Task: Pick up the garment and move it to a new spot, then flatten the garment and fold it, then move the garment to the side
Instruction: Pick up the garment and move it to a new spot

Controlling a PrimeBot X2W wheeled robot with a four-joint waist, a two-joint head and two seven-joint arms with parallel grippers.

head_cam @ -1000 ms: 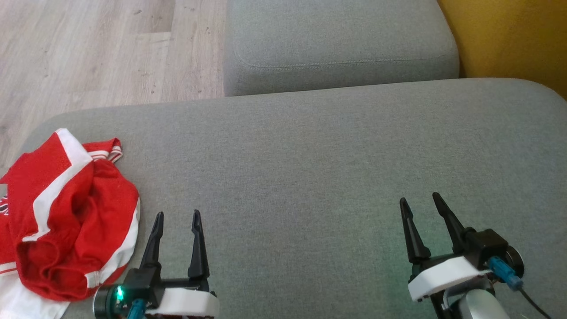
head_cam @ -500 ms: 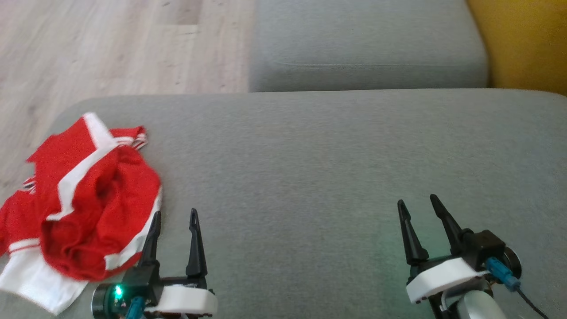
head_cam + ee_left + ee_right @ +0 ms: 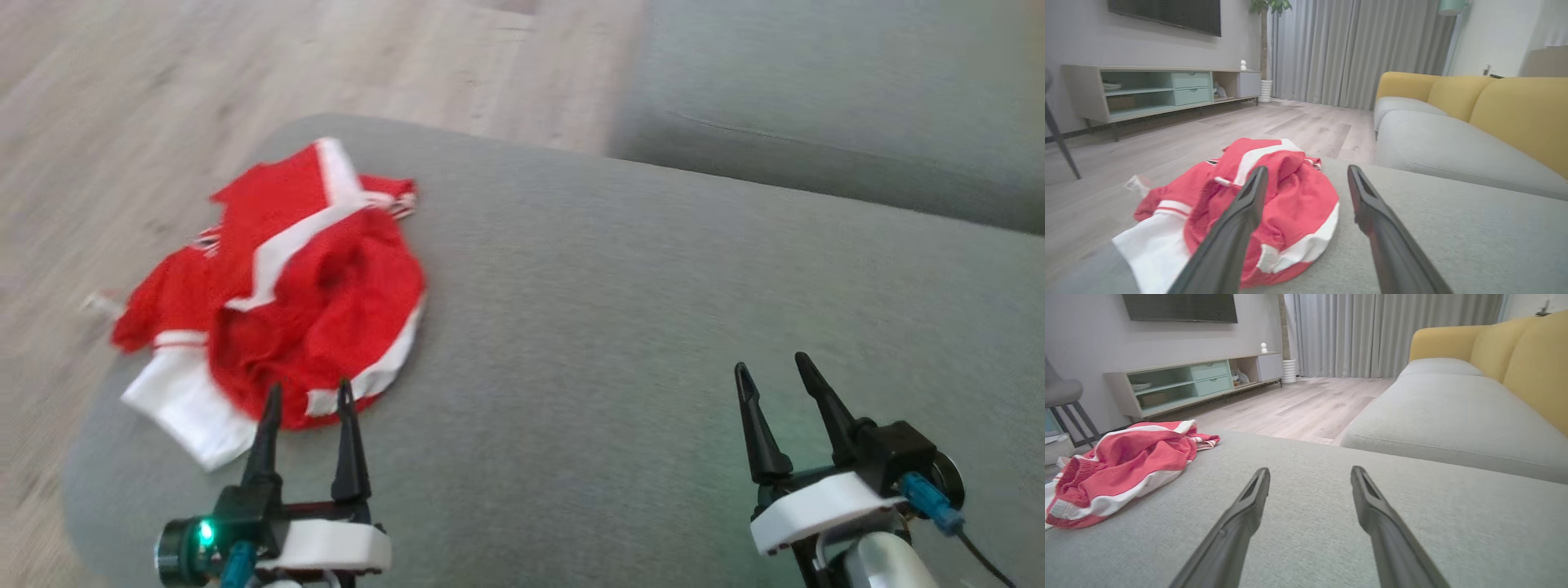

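The garment [image 3: 302,286] is a crumpled red piece with white stripes and a white hem, lying on the left end of the grey cushion [image 3: 620,327]. It is also in the left wrist view as the garment [image 3: 1290,204] and at the left of the right wrist view as the garment [image 3: 1126,465]. My left gripper [image 3: 309,392] is open, its fingertips just at the garment's near edge, nothing between them. My right gripper [image 3: 773,366] is open over bare cushion, far to the right of the garment.
Wooden floor [image 3: 163,98] lies beyond the cushion's left and far edges. A second grey seat [image 3: 857,122] adjoins at the back right, with yellow backrests [image 3: 1515,110]. A low TV cabinet [image 3: 1200,379] stands across the room.
The head camera has swung left, so the garment now sits nearer the picture's middle. The left gripper's tips now meet the garment's near edge. Both grippers stay open.
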